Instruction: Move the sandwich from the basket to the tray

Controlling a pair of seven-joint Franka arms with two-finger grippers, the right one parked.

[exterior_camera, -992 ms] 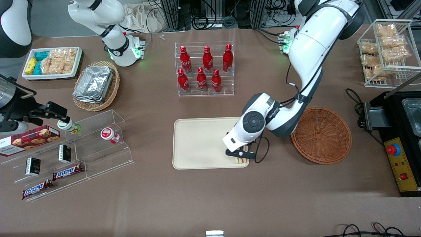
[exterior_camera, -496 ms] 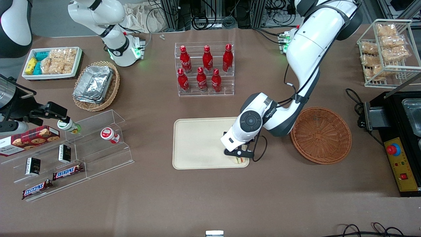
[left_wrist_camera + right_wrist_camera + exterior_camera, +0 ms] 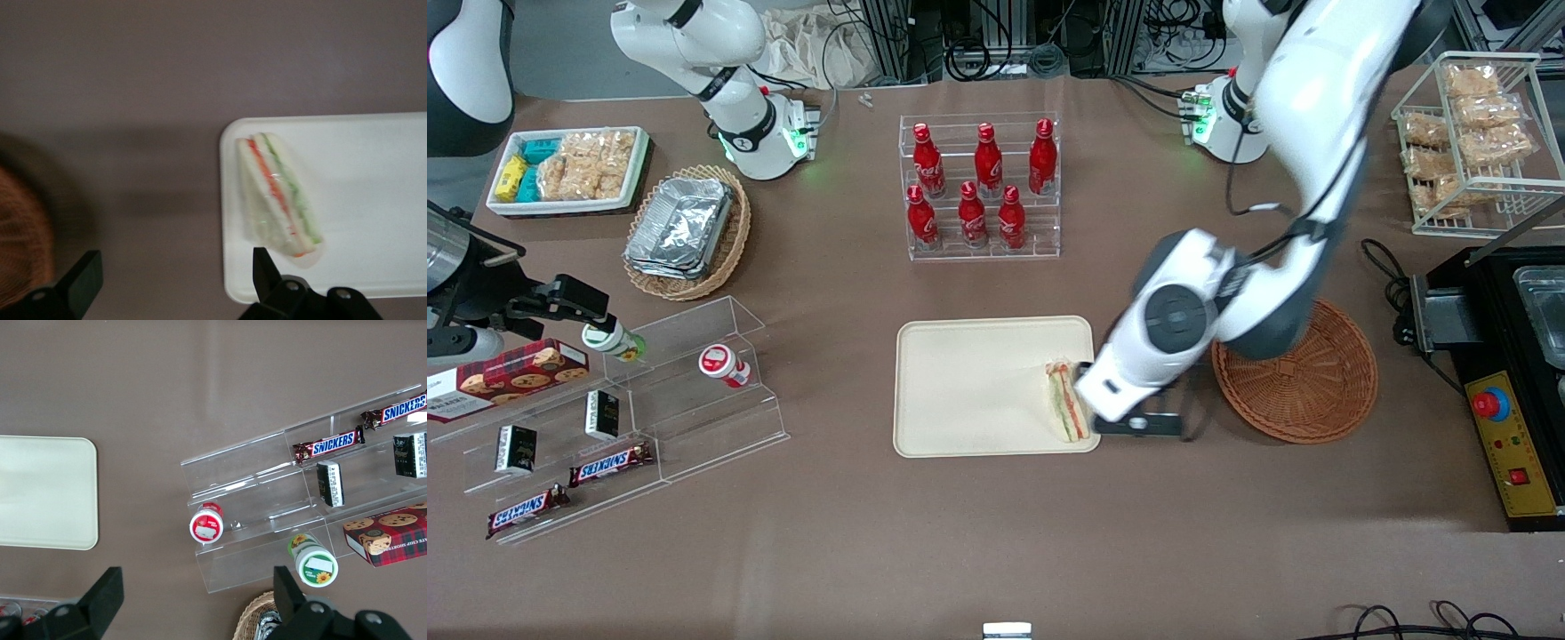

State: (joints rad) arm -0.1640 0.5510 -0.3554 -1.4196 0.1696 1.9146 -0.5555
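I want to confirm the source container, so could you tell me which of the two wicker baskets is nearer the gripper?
The reddish-brown basket, empty, beside the open gripper; the tan basket holds foil trays.

White sandwich (image 3: 1066,402) striped red and green, cream tray (image 3: 969,391), reddish-brown basket (image 3: 1303,391).

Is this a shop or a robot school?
Probably a robot lab set up like a snack shop: red cola bottles on a clear rack, Snickers bars on clear shelves. The left arm's gripper, open, hangs beside the wrapped sandwich on the cream tray.
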